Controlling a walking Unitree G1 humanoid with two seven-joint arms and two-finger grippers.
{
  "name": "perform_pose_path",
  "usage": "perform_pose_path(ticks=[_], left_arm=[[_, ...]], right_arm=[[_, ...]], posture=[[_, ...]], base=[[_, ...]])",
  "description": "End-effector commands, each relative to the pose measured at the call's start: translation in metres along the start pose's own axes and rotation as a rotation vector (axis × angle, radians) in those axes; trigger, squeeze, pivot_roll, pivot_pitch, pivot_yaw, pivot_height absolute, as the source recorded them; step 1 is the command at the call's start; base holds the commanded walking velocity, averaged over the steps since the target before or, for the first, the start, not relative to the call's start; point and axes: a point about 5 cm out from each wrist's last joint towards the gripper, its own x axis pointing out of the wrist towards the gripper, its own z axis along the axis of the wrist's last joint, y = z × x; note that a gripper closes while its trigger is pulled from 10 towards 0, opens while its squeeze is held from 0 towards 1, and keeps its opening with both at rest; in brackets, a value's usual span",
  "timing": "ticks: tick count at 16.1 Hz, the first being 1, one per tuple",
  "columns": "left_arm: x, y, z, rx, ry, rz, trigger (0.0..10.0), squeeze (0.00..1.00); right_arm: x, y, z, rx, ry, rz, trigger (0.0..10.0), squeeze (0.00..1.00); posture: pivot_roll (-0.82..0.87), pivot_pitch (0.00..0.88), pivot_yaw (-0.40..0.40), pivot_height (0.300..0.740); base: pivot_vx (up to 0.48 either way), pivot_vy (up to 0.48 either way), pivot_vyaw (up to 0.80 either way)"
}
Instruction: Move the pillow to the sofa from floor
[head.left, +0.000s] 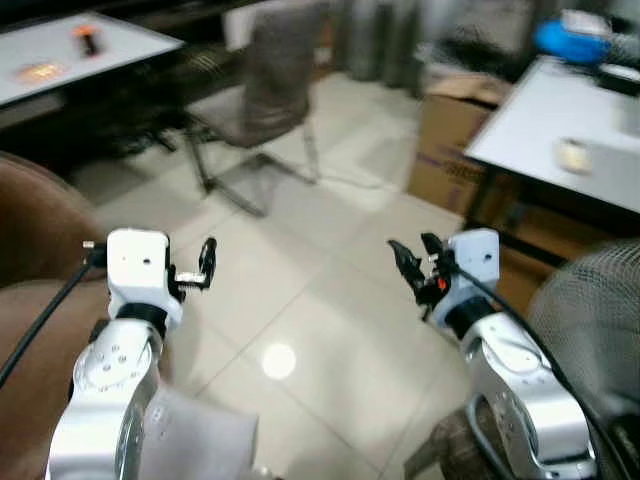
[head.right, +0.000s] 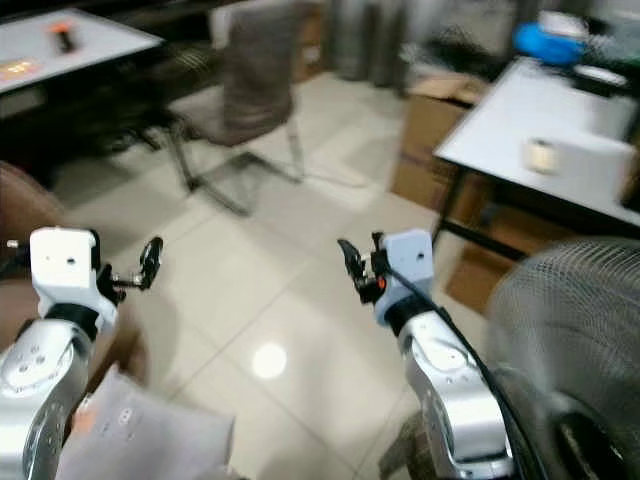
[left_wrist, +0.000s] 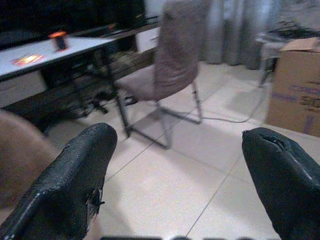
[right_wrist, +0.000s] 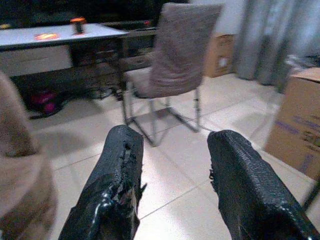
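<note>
Two stages left, by the look of things: pick-up and set-down. Pale tiled floor (head.left: 330, 300) ahead, with no pillow plainly lying on it. Brown sofa (head.left: 30, 230) close on the left, nothing seen resting on the visible part. Grey chair (head.left: 270, 80) well beyond. Pale grey fabric (head.left: 200, 440) low beside the left arm, possibly the pillow, though impossible to say for sure. Left gripper (head.left: 205, 264) raised over the tiles, fingers spread wide, holding nothing. Right gripper (head.left: 415, 262) raised likewise, fingers parted and empty. Judged barely begun: pillow to be found first, then grasped and lifted across.
</note>
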Motion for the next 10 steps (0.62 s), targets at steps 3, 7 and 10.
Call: perform_pose_path(ticks=[3, 7, 10], left_arm=[[0.001, 0.001, 0.004, 0.045, -0.024, -0.002, 10.0, 0.0], [-0.001, -0.001, 0.001, 0.042, -0.016, -0.002, 10.0, 0.0], [0.0, 0.002, -0.005, 0.041, 0.012, 0.004, 10.0, 0.0]], right_arm=[[0.002, 0.001, -0.001, 0.006, -0.006, -0.003, 10.0, 0.0], [0.002, -0.002, -0.005, 0.013, 0.009, -0.024, 10.0, 0.0], [0.001, -0.008, -0.01, 0.022, 0.036, -0.081, 10.0, 0.0]], posture=[[-0.01, 0.0, 0.025, 0.74], [-0.01, 0.0, 0.026, 0.74], [-0.02, 0.0, 0.03, 0.74]], base=[[0.0, 0.0, 0.8], [0.0, 0.0, 0.8], [0.0, 0.0, 0.53]])
